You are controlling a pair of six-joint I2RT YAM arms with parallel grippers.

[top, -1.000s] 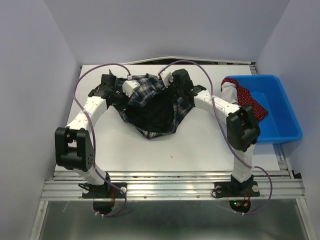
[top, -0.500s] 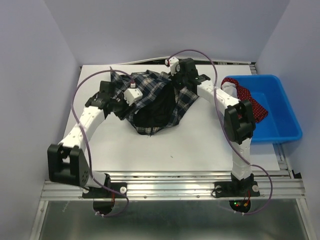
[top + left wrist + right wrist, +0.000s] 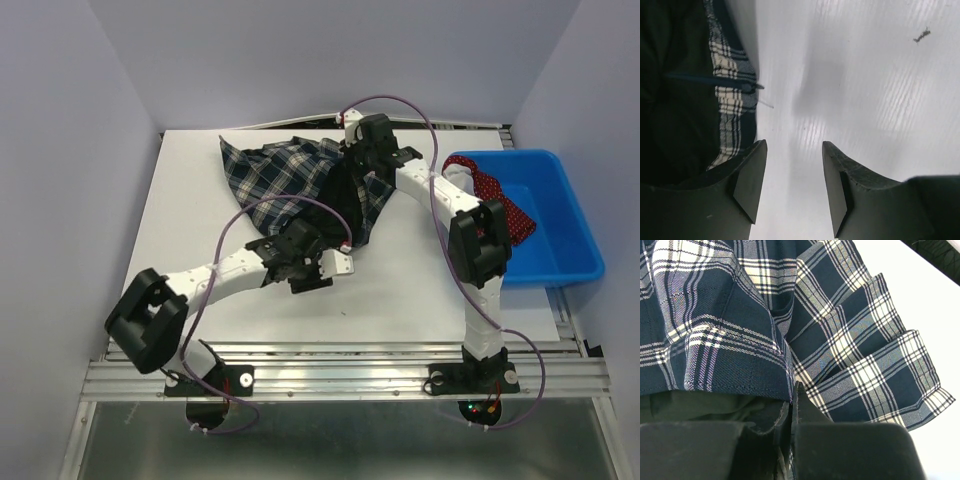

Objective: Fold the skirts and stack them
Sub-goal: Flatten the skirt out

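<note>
White surface (image 3: 420, 290), plain walls, nothing else in the cell but the blue bin (image 3: 565, 235) at my right. Plaid skirt (image 3: 285, 175) lies spread at the far middle of the surface, dark inner side showing on its near right part. Red skirt (image 3: 500, 205) is draped over the bin's far-left rim, not laid out yet. My right claw (image 3: 791, 395) is clamped flat on the plaid skirt's edge, at the far right corner. My left claw (image 3: 792, 155) is partly open with nothing in it, low over bare surface, hem just beside its left finger. Risks as I see them: only one pinch point, so any pull from the right drags the whole skirt and bunches the pleats. Left claw could close on surface or catch one layer only, giving a skewed fold. Left arm's purple cable (image 3: 290, 200) loops over the cloth, so it could snag. Right elbow sits near the red skirt and could knock it off the rim.
</note>
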